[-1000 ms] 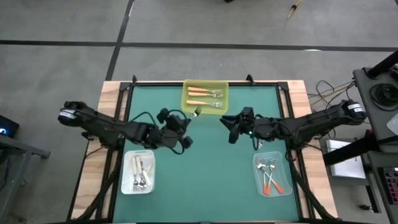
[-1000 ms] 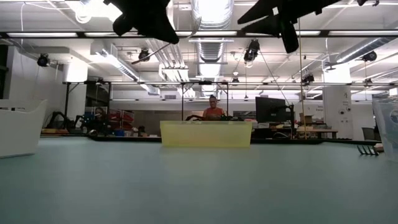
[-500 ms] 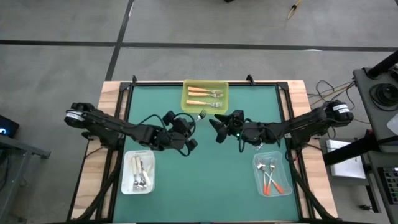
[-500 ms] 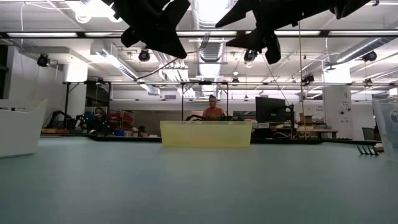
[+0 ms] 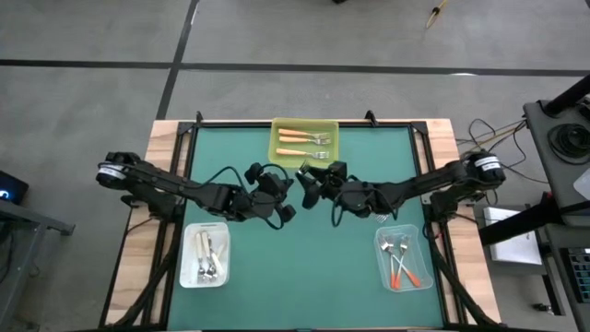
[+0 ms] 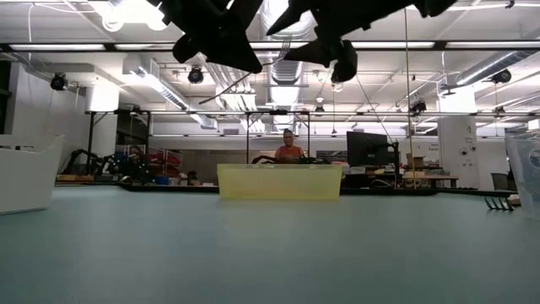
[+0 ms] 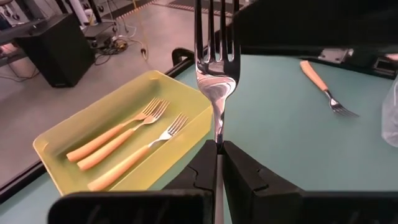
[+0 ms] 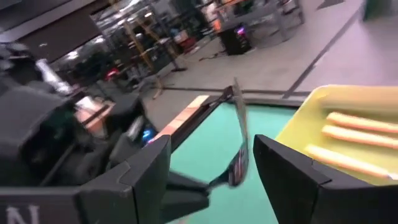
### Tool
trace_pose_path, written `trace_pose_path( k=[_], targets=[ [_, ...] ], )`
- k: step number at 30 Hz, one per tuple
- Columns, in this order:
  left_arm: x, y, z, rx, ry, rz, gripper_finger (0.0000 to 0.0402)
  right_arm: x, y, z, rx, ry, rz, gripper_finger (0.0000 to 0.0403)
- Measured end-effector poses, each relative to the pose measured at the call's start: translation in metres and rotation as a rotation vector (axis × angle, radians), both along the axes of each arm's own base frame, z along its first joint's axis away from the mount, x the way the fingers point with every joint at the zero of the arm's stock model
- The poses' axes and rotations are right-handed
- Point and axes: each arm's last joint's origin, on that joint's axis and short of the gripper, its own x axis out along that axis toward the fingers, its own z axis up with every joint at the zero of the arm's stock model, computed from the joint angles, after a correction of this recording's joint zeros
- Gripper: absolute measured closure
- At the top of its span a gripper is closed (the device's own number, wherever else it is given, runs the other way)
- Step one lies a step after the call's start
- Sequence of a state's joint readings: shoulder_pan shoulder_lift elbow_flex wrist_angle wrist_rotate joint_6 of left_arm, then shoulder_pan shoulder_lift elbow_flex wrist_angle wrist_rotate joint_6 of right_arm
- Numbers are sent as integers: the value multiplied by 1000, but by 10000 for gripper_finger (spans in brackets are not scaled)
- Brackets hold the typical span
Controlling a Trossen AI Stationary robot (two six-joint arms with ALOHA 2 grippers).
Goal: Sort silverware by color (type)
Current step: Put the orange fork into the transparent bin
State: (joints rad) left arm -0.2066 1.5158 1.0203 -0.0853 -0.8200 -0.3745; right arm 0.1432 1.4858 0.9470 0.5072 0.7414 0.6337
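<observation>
Left gripper (image 7: 217, 152): fingers pressed together on the neck of a fork (image 7: 214, 59), which stands tines-up between them. The handle runs back out of sight, so its colour cannot be told.

Right gripper (image 8: 211, 165): fingers partly open, nothing held. In the right wrist view the fork's tined head lies in the gap between them, touching neither finger.

In the high view the two grippers meet nose to nose above mid-table, just in front of the yellow tray (image 5: 277, 148). The fork's long axis points from the left gripper toward the right one, so the right arm is placed to receive it; judged a hand-over.

Yellow tray: three light-orange-handled forks (image 7: 118, 146). White tray (image 5: 189, 267): white-handled forks. Clear tray (image 5: 424, 263): red-orange-handled forks.

One more light-orange fork (image 7: 323, 87) lies loose on the green mat.
</observation>
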Motion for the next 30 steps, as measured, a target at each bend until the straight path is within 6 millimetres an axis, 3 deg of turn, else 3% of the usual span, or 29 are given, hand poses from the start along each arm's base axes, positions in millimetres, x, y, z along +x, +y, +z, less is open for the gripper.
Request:
trace_pose_path(
  k=[10, 14, 22, 30],
  targets=[
    [1, 0, 1, -1, -14, -1, 401, 26, -7, 3, -36, 83, -78, 194],
    [1, 0, 1, 2, -11, -2, 401, 33, -6, 4, -62, 97, -103, 239],
    [1, 0, 1, 7, -8, -6, 401, 38, -6, 4, -77, 134, -133, 383],
    [1, 0, 1, 3, -11, -4, 387, 34, -6, 2, -87, 161, -126, 394]
  ],
)
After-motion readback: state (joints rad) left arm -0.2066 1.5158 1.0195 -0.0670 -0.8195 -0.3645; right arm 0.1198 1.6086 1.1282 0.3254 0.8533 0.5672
